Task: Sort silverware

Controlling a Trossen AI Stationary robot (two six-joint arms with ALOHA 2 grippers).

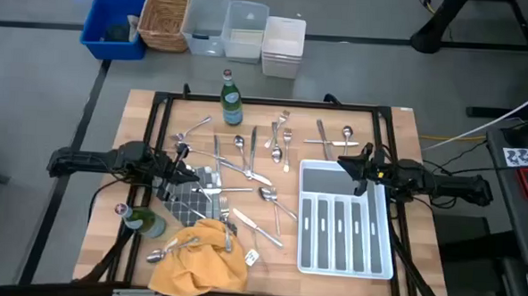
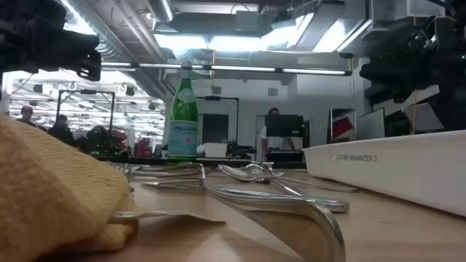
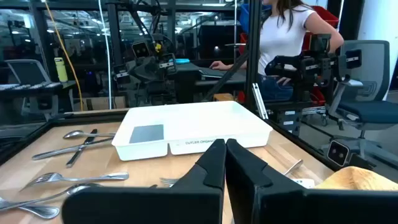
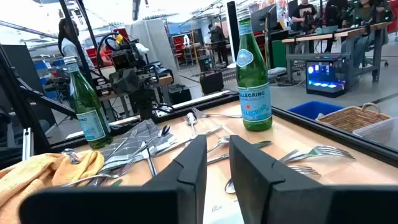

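Your left gripper [image 1: 184, 173] sits with its fingers pressed together and nothing between them, out over the left half of the table [image 1: 398, 136], beside a grey patterned cloth [image 1: 190, 198]. From its wrist camera you see the two dark fingers [image 3: 214, 163] touching along their length, aimed toward the white divided tray [image 3: 193, 127]. Your right gripper [image 1: 351, 164] hangs over the far end of that tray [image 1: 345, 225], fingers a little apart with a narrow gap and nothing held; its wrist view shows bare space between them.

You'll find the silverware [image 1: 245, 169] scattered loose across the middle of the table, between the two grippers: forks, knives and spoons lying flat, some crossing one another, a few on the grey cloth, and a few more beyond the tray's far end. None shows in the tray compartments. One spoon [image 1: 157, 254] lies against a crumpled yellow cloth [image 1: 201, 257] at the near edge. A green bottle [image 1: 231, 99] stands upright at the far edge, and another green bottle [image 1: 143, 221] stands near the left corner
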